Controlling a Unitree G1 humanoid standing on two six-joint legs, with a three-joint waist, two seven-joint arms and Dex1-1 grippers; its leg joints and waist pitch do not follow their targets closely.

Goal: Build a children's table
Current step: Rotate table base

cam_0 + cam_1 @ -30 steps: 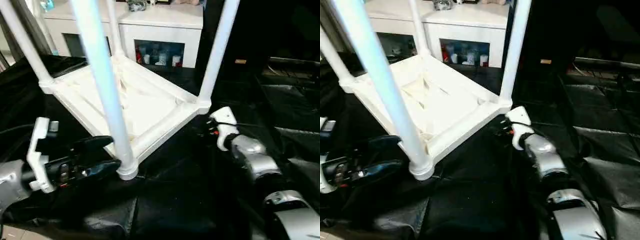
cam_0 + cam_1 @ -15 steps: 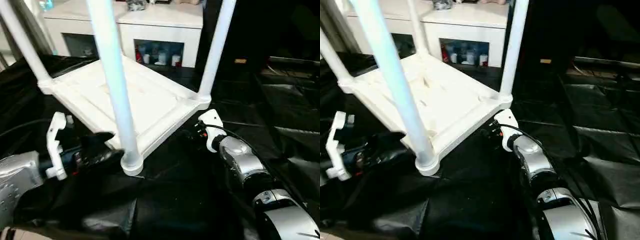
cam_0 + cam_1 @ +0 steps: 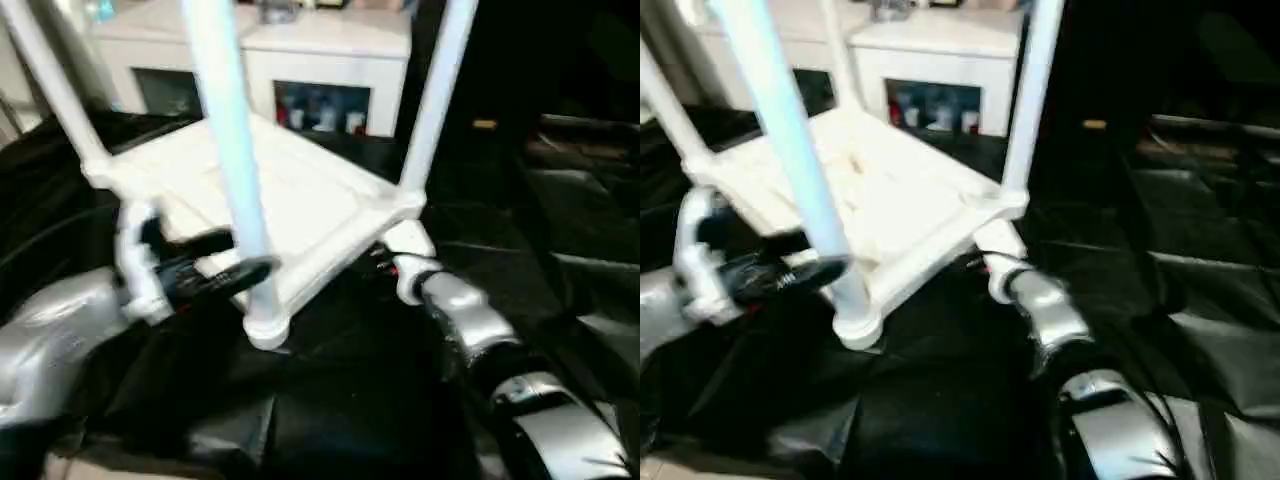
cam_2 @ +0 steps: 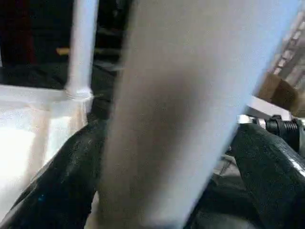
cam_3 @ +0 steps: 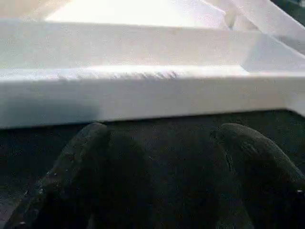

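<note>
the tabletop (image 3: 300, 205) lies upside down on black sheeting (image 3: 350, 400), its ribbed underside up, and four legs stand up from its corner sockets: the near leg (image 3: 235, 170), the right leg (image 3: 432, 100), the left leg (image 3: 55, 90) and a far leg (image 3: 845, 60) partly hidden behind the near one. so the table looks nearly built; what seems left is to press each leg home, which cannot be checked from here, and to turn the table onto its feet. the left end effector (image 3: 235, 270) sits with its black fingers spread on either side of the near leg just above its socket (image 3: 265, 328); the left wrist view shows a finger (image 4: 62, 181) on each side of the tube, and whether they touch it cannot be told. the right end effector (image 5: 157, 157) is open too, holding nothing, its fingers low on the sheeting and pointed at the tabletop's rim (image 5: 143, 95) close under the right corner. for room: the near corner sticks out toward the robot, with bare sheeting in front of it and off to the right. a white cabinet (image 3: 330, 70) stands close behind the far edge, so tipping the table that way looks cramped; toward the robot or to the right seems freer. the upright legs crowd the space between the arms.
</note>
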